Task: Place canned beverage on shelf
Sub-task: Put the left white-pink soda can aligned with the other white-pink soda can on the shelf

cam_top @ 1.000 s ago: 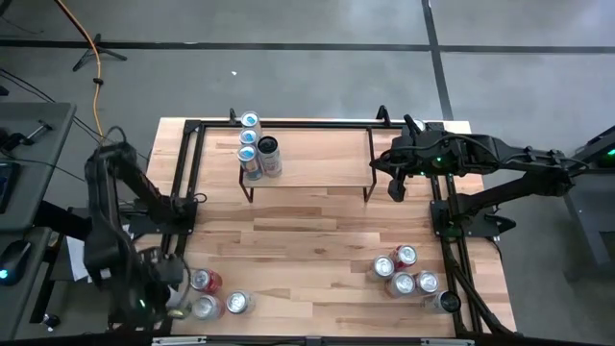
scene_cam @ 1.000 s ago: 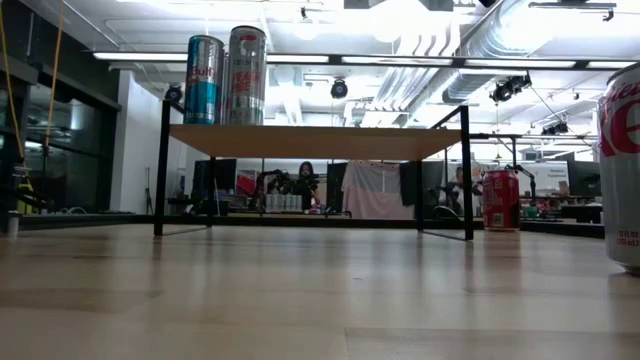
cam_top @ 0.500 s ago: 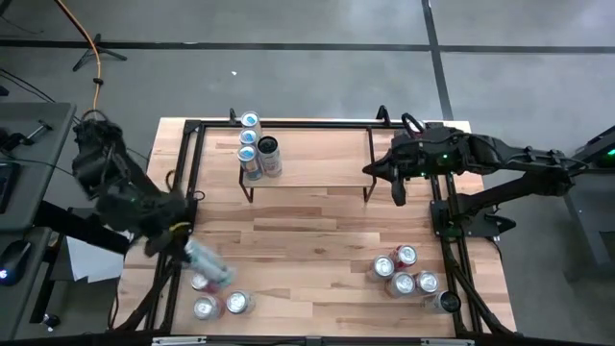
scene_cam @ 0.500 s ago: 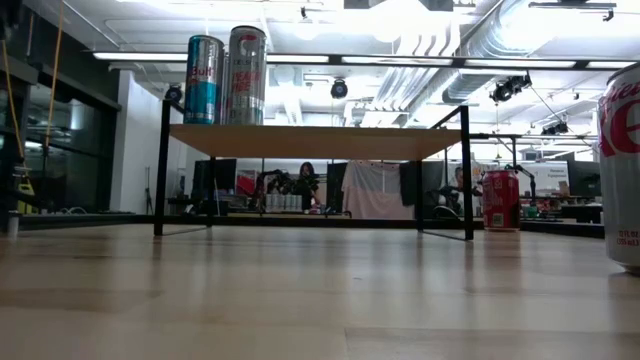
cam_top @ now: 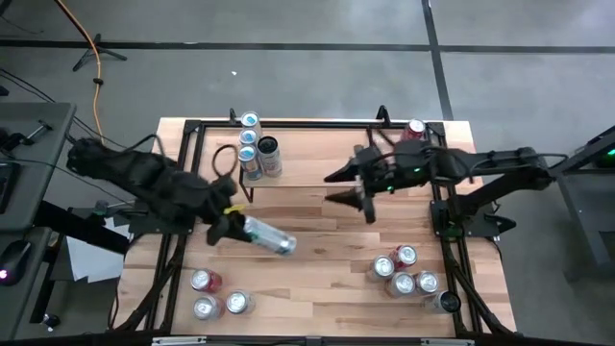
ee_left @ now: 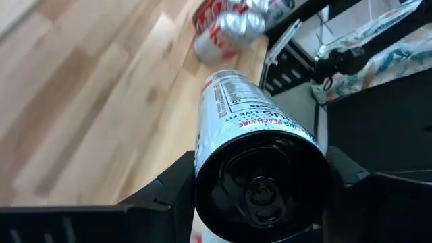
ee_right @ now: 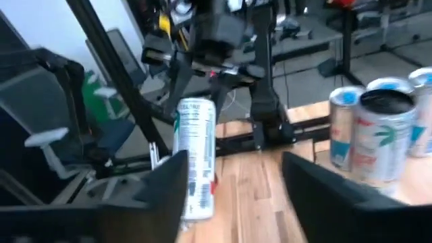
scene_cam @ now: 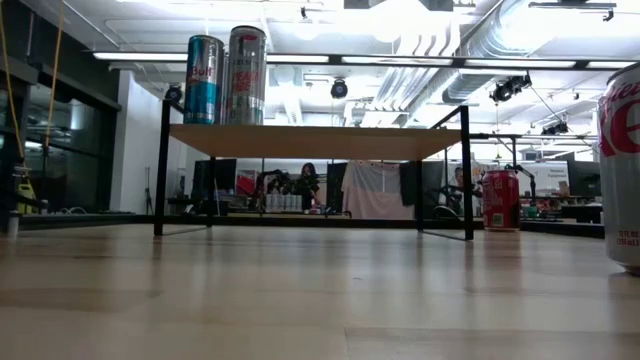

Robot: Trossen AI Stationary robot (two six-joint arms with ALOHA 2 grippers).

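Observation:
A white and silver can (cam_top: 271, 236) hangs over the middle left of the table, with my left gripper (cam_top: 236, 225) shut on it. In the right wrist view the same can (ee_right: 194, 155) shows ahead. The shelf (cam_top: 312, 161) stands at the far side on its thin black legs. Several cans (cam_top: 252, 144) stand at its left end, and two of them (scene_cam: 226, 76) show in the low view. My right gripper (cam_top: 339, 186) stands open in front of the shelf's right half, its fingers pointing toward the table's left with nothing between them. My left gripper pinches the can's round wall between its two fingers (ee_left: 169, 196), close to the end with the pull tab (ee_left: 260, 192). The fingers come from the table's left, roughly along the can. The can is lifted clear and lies slanted, its free end (cam_top: 286, 246) toward the near right.
Three cans (cam_top: 213, 296) stand at the near left and several more (cam_top: 405, 273) at the near right. A red can (cam_top: 415, 129) stands at the far right corner, beside the shelf. A black frame (cam_top: 183, 173) runs along the table's edges.
My left gripper has carried the can higher and in from the left edge toward the table's middle, and the can has tipped from upright to slanted. My right gripper has swung toward the table's left and opened, uncovering the red can at the far right corner.

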